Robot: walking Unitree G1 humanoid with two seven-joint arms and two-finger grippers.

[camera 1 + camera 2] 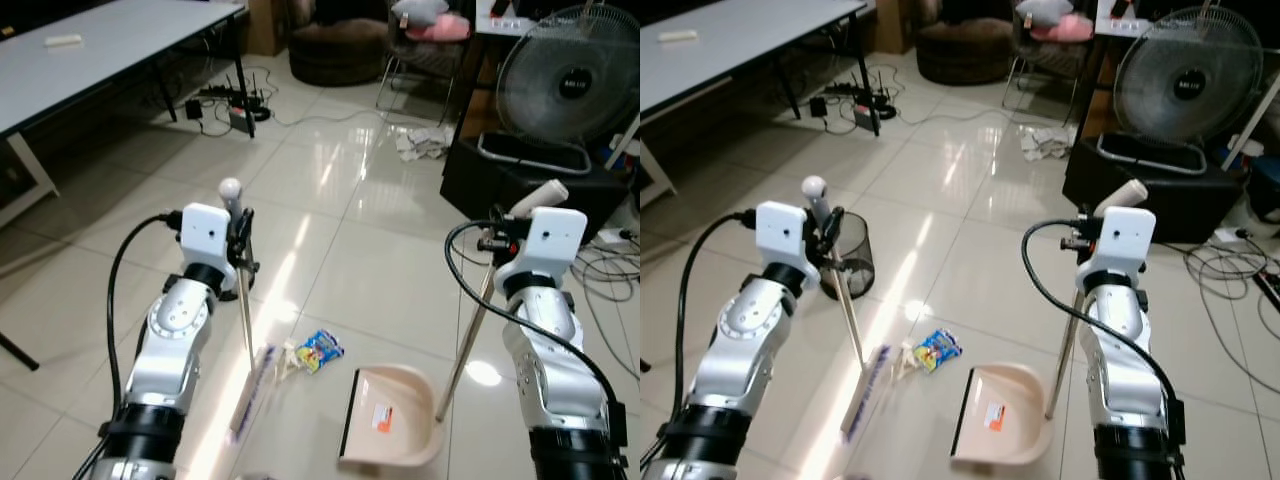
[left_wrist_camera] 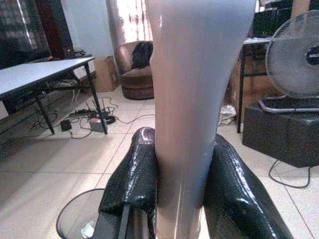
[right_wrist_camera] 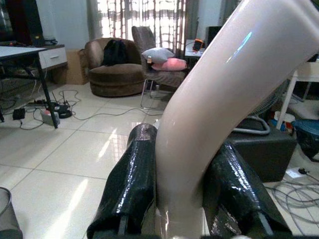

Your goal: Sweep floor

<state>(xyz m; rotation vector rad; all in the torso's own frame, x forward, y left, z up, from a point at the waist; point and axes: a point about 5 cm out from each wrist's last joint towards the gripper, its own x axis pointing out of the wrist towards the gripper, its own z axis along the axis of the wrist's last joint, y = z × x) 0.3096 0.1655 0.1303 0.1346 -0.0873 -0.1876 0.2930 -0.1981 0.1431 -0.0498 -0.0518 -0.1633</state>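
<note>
My left gripper [image 1: 240,226] is shut on the pale broom handle [image 2: 192,89], near its rounded top. The broom head [image 1: 250,390] rests on the tiled floor in front of me. A colourful snack wrapper [image 1: 321,350] and small pale litter [image 1: 287,362] lie just right of the broom head. My right gripper [image 1: 498,240] is shut on the cream dustpan handle [image 3: 219,89]. The stick slants down to the beige dustpan [image 1: 392,418], which sits on the floor right of the wrapper with its mouth toward the wrapper.
A black mesh wastebasket [image 1: 852,256] stands behind the broom. Far right are a large fan [image 1: 572,85] on a black box [image 1: 520,182] and loose cables [image 1: 608,272]. A grey table [image 1: 100,50] is far left, with a power strip [image 1: 232,108] and a crumpled cloth [image 1: 422,142] beyond.
</note>
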